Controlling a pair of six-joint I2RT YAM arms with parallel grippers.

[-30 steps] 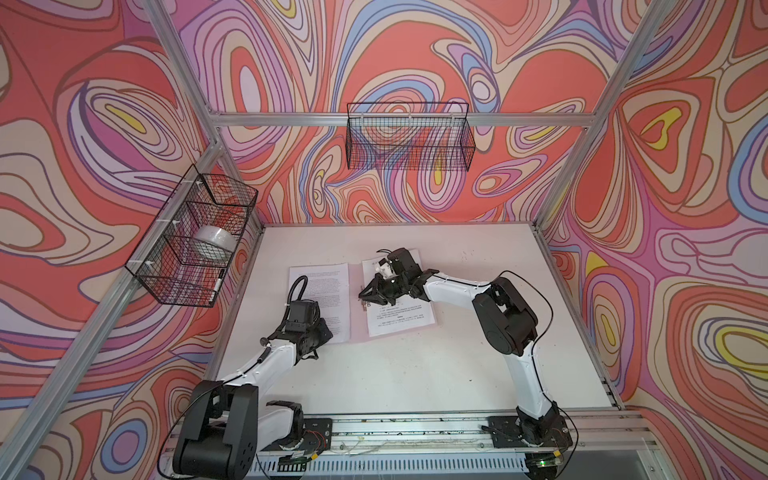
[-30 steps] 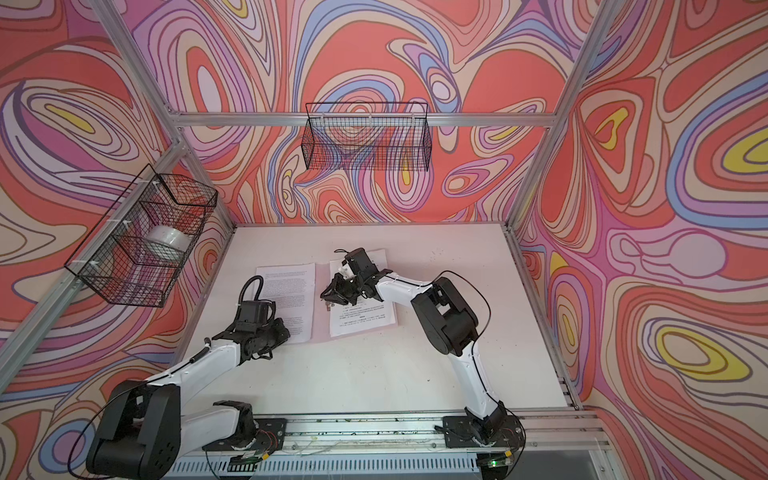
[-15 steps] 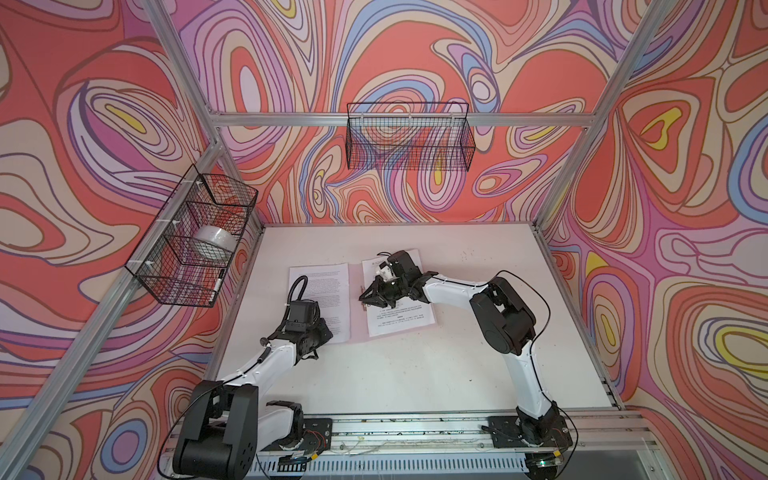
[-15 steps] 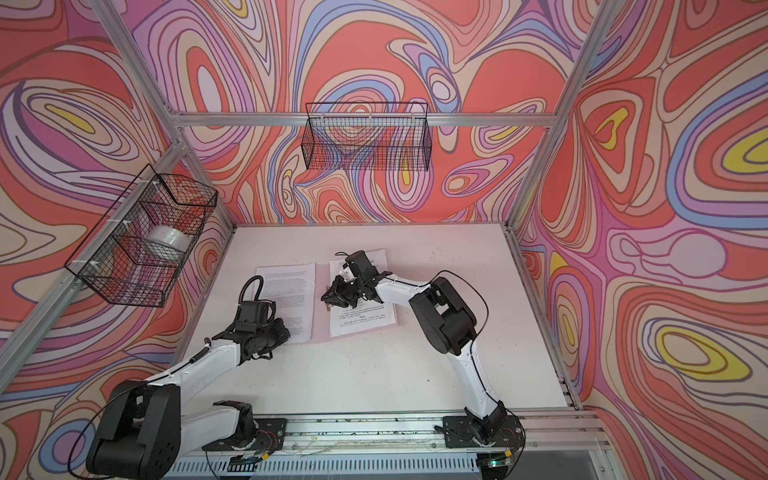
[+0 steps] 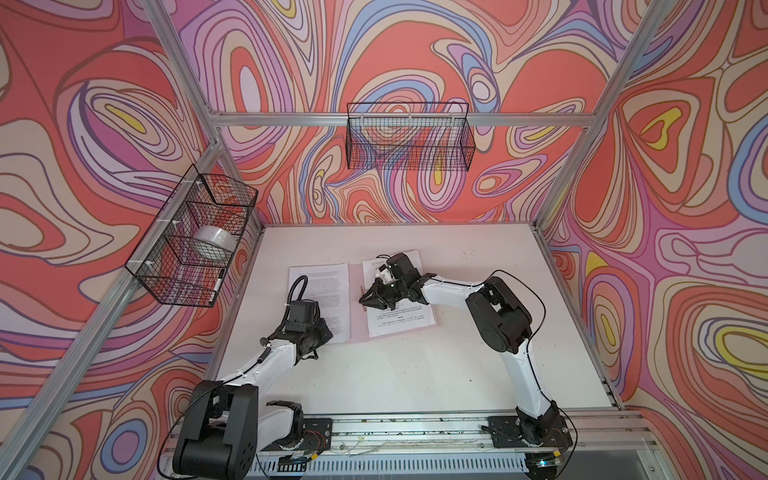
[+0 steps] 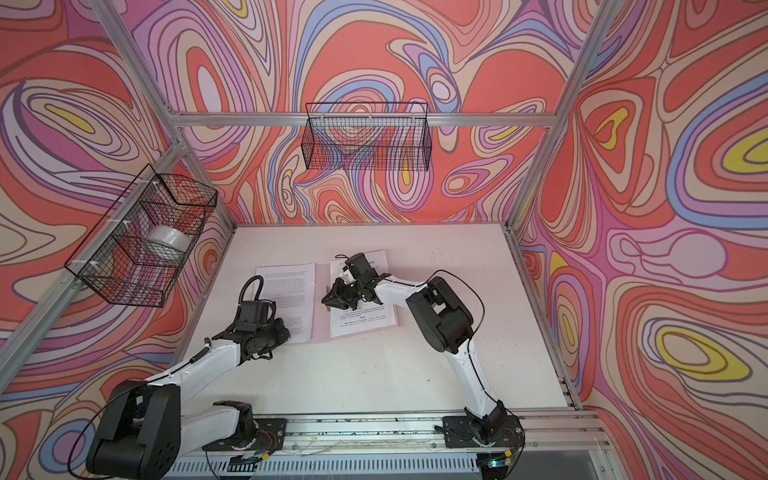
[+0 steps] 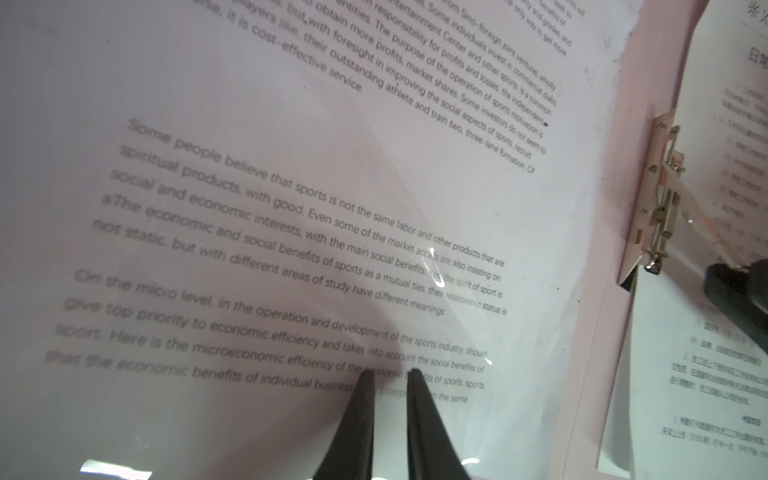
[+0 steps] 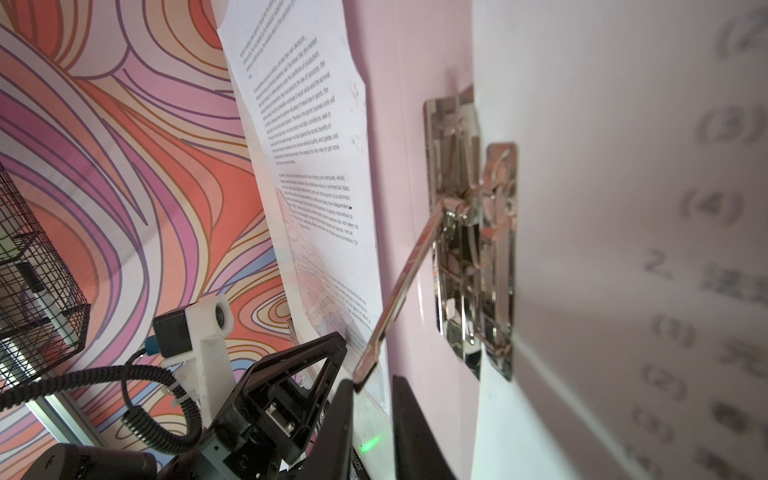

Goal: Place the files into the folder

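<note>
The right hand (image 8: 372,384) has just drawn its fingers in a touch, down to a slit. The raised tip of the lever (image 8: 411,266) sits in that slit against one finger; whether it is truly pinched I cannot tell. The lever belongs to the metal clip (image 8: 473,232) by the spine of the pink folder (image 8: 415,104), which lies open on the worktop (image 5: 415,365). The Chinese sheet (image 8: 602,124) covers the flap on that arm's side, its edge at the clip. The left hand (image 7: 390,372), fingers almost together and gripping nothing, presses its tips onto the English sheet (image 7: 291,145) across the spine. The right hand has also sunk a little. To my eye the clamp is about to be worked, with the English sheet not yet under it.
</note>
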